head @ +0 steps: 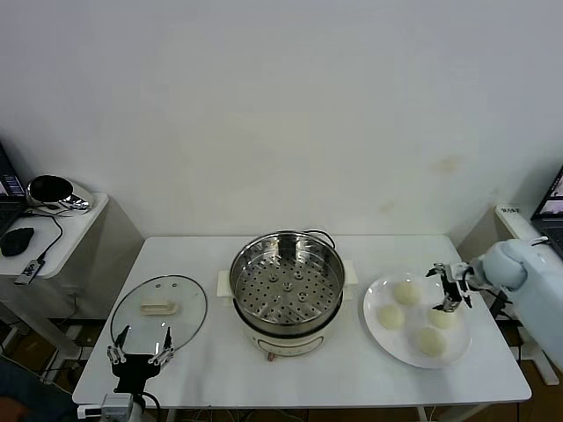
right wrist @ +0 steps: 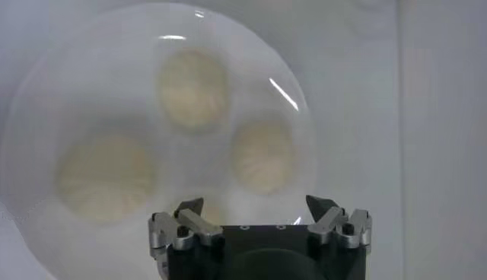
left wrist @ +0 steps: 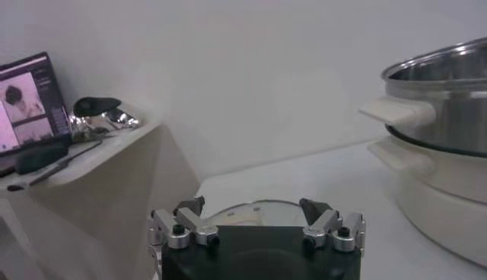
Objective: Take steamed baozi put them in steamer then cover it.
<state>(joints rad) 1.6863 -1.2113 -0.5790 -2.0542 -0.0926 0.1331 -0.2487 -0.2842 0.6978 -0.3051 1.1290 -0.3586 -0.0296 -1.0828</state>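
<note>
Meanwhile, the right gripper hovers wide open over 4 cream-white round buns on a flat white plate, beside the empty stainless-steel steamer; the left gripper waits wide open by the clear glass lid.

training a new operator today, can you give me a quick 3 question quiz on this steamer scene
1. How many baozi lie on the white plate?
2. True or false: the glass lid already covers the steamer.
3. Which hand hovers open over the plate: A) left hand B) right hand?

Key: 1) four 2) false, it lies on the table beside the steamer 3) B
</note>
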